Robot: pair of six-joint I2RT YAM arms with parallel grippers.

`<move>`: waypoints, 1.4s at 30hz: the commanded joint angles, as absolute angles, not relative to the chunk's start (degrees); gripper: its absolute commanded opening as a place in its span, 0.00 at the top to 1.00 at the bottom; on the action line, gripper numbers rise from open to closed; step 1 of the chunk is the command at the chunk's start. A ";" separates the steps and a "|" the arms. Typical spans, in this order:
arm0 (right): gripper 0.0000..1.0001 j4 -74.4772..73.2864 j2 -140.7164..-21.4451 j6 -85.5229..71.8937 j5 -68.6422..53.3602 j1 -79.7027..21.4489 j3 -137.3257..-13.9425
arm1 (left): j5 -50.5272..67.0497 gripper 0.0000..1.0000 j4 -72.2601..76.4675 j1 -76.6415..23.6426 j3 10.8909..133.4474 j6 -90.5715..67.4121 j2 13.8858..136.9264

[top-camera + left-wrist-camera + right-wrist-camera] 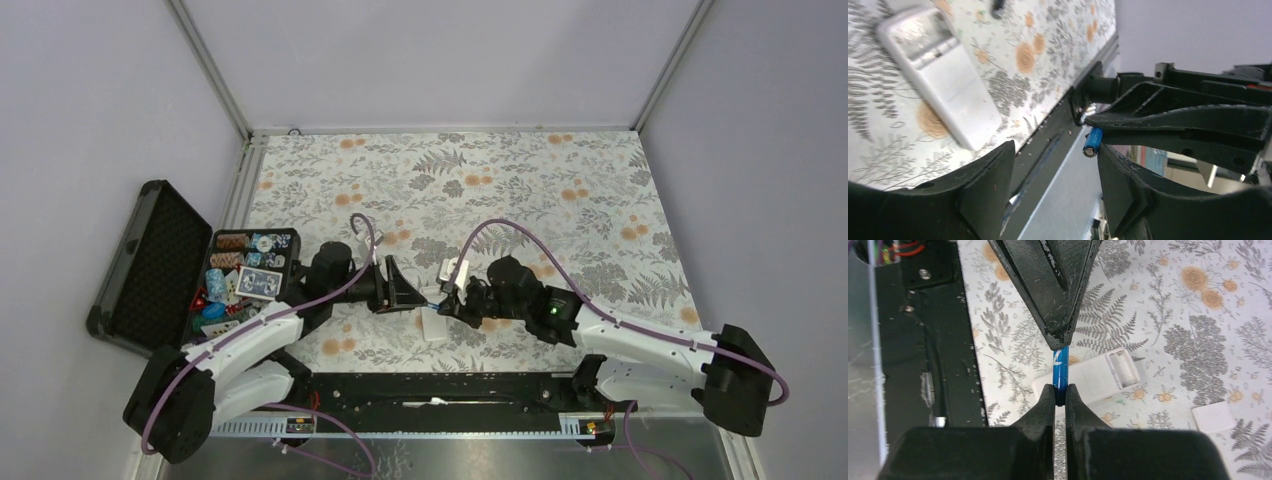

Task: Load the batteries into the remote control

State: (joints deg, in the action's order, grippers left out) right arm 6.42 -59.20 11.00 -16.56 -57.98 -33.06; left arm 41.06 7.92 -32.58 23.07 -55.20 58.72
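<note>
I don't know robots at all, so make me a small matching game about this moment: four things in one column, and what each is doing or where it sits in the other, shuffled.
Things
1. battery
2. remote control
3. left gripper
4. black case

States
A. open at the far left, mixed small items inside
B. pinched in the shut right gripper, above the table
C. lying back up on the table, battery bay uncovered
D. fingers apart, holding nothing

Pairs: 1-B, 2-C, 3-D, 4-A
</note>
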 commanded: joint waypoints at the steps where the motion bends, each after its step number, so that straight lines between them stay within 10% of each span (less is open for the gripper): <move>1: 1.00 1.51 -62.60 16.86 -11.38 -58.46 -39.11 | 31.07 0.35 0.79 -31.74 26.39 -50.12 56.26; 14: 1.00 -4.29 -73.55 29.27 -6.34 -58.47 -46.26 | 11.50 0.32 -5.30 -31.73 30.69 -48.62 56.37; 42: 1.00 -10.82 -88.95 53.94 -8.18 -53.72 -53.77 | 11.94 0.44 8.17 -31.73 30.63 -53.29 73.78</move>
State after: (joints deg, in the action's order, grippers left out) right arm -9.23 -87.66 49.60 -5.23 -54.74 -50.72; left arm 12.36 3.66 -32.12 28.93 -52.64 72.60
